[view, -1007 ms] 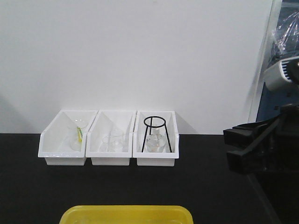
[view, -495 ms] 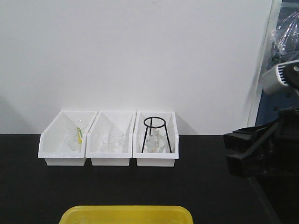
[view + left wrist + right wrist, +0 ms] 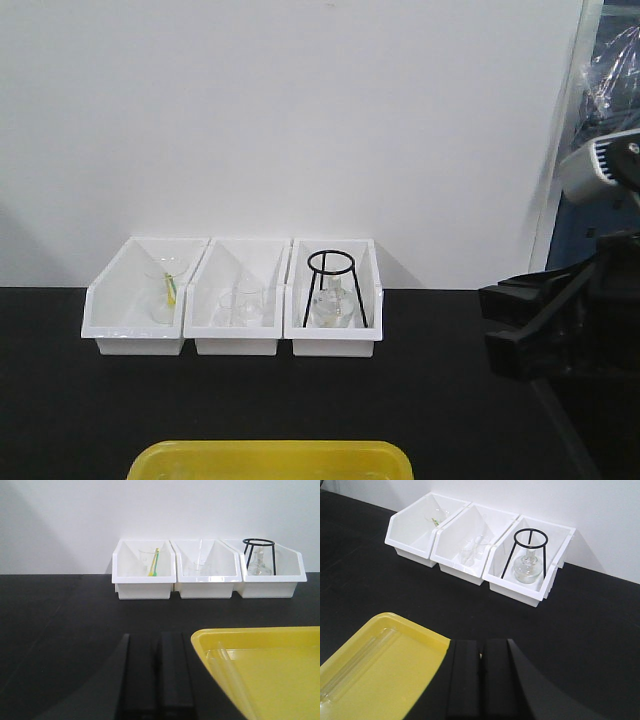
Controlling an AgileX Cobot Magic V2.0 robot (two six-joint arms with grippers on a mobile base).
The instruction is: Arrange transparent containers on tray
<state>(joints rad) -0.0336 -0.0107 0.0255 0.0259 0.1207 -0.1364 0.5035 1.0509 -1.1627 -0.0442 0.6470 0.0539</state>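
Yellow plastic fills the lower corners of both wrist views: the tray (image 3: 280,645) lies on the black surface (image 3: 60,620), just right of the left end effector (image 3: 150,680) and just left of the right end effector (image 3: 481,680). Both end effectors have their fingers pressed together with nothing between them. Clear test tubes (image 3: 230,680) lie flat inside the tray along its left side, also seen from the right wrist (image 3: 357,662). Well ahead of both end effectors, three white bins (image 3: 232,297) stand side by side against the wall. The one ahead of the left end effector holds a beaker (image 3: 149,562) with green and yellow sticks; the bin on the opposite end holds a black ring stand (image 3: 527,550) over a flask (image 3: 526,569).
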